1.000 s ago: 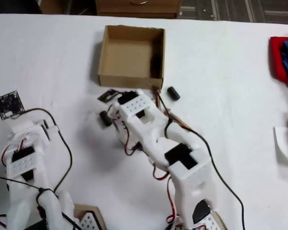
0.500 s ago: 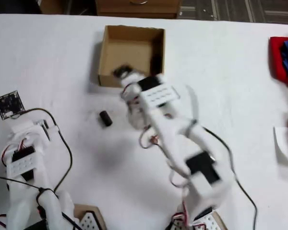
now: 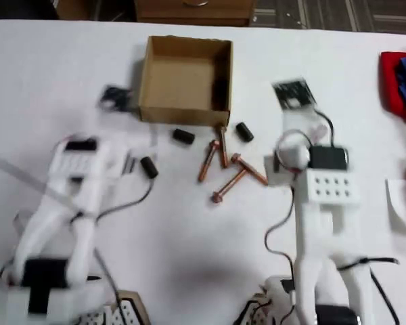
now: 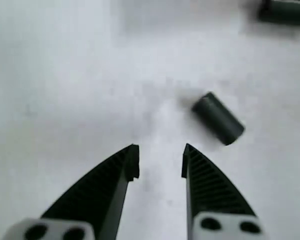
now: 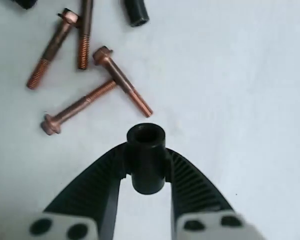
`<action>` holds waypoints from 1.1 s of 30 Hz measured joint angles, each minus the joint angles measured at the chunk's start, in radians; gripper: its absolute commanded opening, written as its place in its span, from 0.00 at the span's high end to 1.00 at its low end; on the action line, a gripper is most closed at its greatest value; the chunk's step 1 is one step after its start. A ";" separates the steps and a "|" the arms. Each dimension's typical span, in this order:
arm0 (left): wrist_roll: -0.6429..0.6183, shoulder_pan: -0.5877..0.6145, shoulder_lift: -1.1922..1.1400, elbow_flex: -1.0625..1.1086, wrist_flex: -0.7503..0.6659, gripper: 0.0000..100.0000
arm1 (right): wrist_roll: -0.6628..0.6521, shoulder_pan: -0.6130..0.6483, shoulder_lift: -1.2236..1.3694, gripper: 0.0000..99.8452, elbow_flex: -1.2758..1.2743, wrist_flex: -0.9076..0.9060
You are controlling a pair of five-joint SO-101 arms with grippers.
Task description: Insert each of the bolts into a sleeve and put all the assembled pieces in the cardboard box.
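The open cardboard box stands at the back centre. Several copper bolts lie loose in front of it. Black sleeves lie nearby: one by the box front, one to its right, one further left. My right gripper hangs right of the bolts, shut on a fourth black sleeve held upright. My left gripper is open just short of the left sleeve, nothing between its fingers.
Red and blue items sit at the right edge, a white object below them. Wooden furniture lines the far table edge. A white cloth covers the table.
The right arm swung from over the bolts, past the box front, to the right side, uncovering the bolts. The left arm came forward from the lower left toward the left sleeve.
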State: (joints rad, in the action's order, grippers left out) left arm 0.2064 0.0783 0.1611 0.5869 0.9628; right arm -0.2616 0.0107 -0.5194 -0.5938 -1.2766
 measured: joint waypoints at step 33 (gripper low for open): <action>-0.477 -0.443 -1.234 -1.646 0.671 0.84 | 0.003 -0.180 -0.057 0.98 -0.511 0.545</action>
State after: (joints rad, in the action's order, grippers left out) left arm -0.2708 -0.3652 -1.0725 -1.0595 1.6333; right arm -0.2585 -0.1688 -0.5762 -1.1047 -0.7319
